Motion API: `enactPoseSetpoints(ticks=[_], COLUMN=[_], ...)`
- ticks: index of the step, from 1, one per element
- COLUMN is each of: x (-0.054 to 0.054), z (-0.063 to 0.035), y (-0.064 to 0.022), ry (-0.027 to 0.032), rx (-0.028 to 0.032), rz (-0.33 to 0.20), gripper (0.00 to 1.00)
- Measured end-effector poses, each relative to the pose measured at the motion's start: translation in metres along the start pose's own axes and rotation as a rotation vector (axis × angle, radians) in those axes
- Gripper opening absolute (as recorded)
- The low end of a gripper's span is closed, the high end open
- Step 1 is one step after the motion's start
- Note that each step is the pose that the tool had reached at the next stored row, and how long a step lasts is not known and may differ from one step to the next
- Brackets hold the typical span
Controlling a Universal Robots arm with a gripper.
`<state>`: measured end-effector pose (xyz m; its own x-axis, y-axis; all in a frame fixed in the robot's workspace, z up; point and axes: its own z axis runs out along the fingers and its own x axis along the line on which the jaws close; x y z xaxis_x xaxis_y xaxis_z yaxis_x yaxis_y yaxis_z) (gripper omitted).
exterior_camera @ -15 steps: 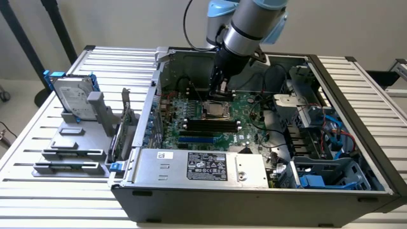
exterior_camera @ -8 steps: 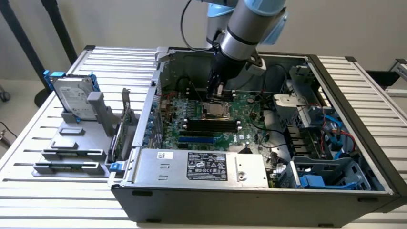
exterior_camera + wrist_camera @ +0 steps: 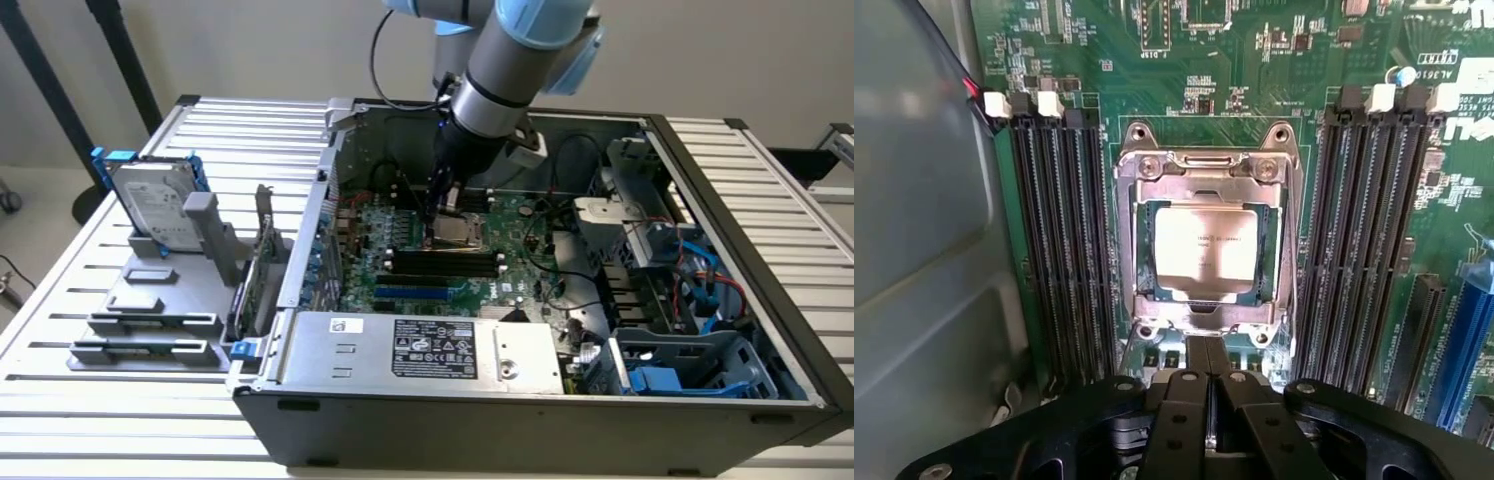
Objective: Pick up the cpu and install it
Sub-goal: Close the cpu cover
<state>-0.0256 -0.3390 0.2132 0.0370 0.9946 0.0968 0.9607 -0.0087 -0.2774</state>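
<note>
While we look down from the wrist, the cpu (image 3: pixel 1204 243) lies flat in the middle of a metal frame (image 3: pixel 1204 165) on the green board (image 3: pixel 1254 60). Its shiny top faces up at us. Long black slots (image 3: pixel 1059 250) run along both sides of the frame.

Our pincer (image 3: pixel 1206 348) is clenched tight. Its two fingers (image 3: pixel 1194 362) are pressed together and nothing is between them. The tip sits just beside one edge of the frame, near the cpu but not on it. We cannot tell if the tip touches the frame.

From the exterior view, we see the arm (image 3: pixel 514 70) reach down into the open case (image 3: pixel 534 420). The pincer is low over the board, near the back of the case. A grey box (image 3: pixel 427 348) with a black label sits at the front of the case. On the exterior view's left, a drive (image 3: pixel 154 205) with blue rails stands on a grey rack (image 3: pixel 147 320), well apart from the pincer. The case and rack rest on a white slatted table (image 3: pixel 54 400).
</note>
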Motion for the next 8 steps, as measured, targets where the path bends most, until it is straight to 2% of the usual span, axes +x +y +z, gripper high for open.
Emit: enactPoseSetpoints(ticks=[8], x=[-0.001], z=[0.0133], y=[0.0039], ry=[0.0059], rx=[0.0001], rz=[-0.002], gripper=[0.11])
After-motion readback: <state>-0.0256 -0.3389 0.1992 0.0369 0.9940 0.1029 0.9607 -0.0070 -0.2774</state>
